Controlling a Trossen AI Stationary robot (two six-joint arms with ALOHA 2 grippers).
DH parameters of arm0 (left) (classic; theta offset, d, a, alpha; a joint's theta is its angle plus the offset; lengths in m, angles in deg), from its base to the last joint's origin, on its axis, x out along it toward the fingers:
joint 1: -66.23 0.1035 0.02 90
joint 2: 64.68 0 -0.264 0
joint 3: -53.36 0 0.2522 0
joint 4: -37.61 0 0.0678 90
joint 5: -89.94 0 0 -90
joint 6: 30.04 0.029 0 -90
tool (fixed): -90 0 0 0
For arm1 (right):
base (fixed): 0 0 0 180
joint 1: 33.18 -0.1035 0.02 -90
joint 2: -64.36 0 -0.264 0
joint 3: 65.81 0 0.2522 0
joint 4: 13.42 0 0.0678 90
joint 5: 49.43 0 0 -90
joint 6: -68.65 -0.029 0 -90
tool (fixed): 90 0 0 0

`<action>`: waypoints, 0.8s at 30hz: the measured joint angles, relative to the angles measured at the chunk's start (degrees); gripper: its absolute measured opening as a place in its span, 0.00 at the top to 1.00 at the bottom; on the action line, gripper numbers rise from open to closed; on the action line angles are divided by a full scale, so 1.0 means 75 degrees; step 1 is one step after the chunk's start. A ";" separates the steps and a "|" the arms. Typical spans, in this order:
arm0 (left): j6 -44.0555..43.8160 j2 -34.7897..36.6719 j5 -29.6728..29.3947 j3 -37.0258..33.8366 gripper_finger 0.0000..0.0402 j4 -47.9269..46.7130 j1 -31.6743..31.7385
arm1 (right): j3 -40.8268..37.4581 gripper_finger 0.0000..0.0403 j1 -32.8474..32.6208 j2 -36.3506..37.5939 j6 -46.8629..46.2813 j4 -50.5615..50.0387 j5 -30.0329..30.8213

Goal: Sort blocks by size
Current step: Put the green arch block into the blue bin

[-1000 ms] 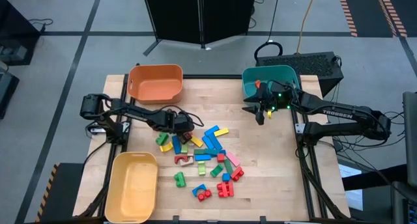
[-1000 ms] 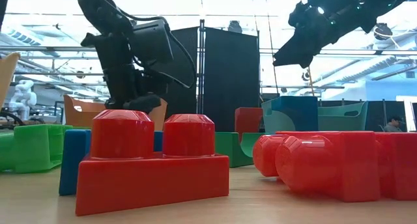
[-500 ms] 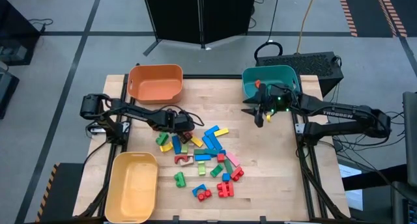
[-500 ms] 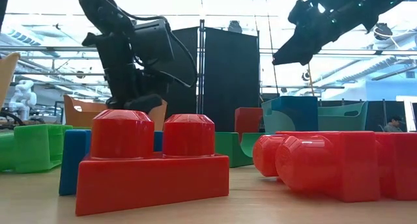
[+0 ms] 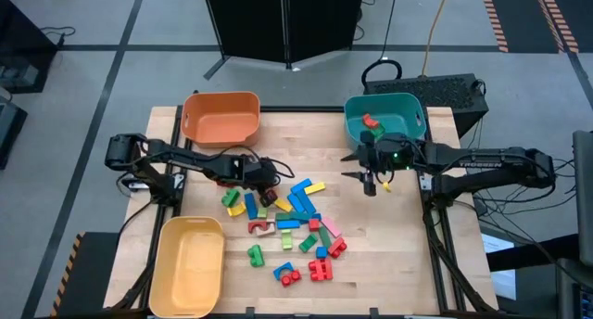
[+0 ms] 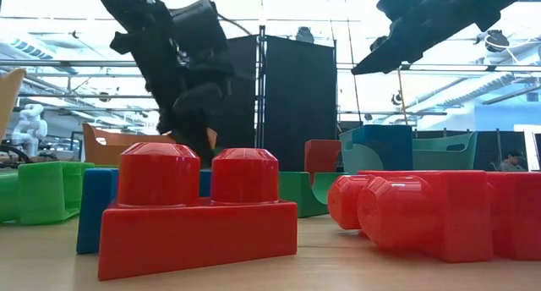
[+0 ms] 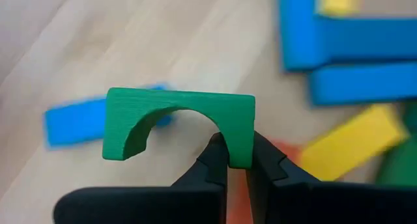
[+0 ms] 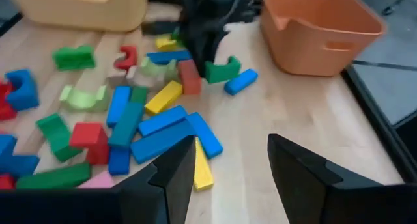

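Blocks [image 5: 292,222], mixed colours, bars, arches and studded bricks, scattered mid-counter [image 5: 389,254]; green arch [image 7: 179,123] pinched by one leg in left gripper [image 7: 238,160] at pile's edge. Red pieces in teal bin [image 5: 384,115]; orange bin [image 5: 220,120] and yellow bin [image 5: 190,263] bare inside. Right gripper [image 8: 228,155] parted, holding nothing, just in front of teal bin.

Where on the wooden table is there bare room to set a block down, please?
Bare wood lies between the orange plastic bin and the teal plastic bin, and along the wooden table's right side beyond the block pile. It is crowded at the middle, where the left gripper holds a green arch block; the right gripper hovers beside the teal bin.
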 joint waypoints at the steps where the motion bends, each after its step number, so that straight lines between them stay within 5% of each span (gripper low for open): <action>1: 0.0125 0.0058 0.0152 0.0000 0.96 0.0113 -0.0018 | -0.0001 0.55 -0.0105 -0.0079 0.0081 0.0039 0.0000; 13: 0.0792 0.0178 0.1967 0.0000 0.95 0.1656 -0.0106 | -0.0001 0.55 -0.0886 -0.1541 0.1339 0.1519 0.0010; 24: 0.0800 0.0178 0.3904 0.0000 0.95 0.3006 -0.0106 | -0.0001 0.55 -0.1398 -0.2489 0.2867 0.2683 0.0949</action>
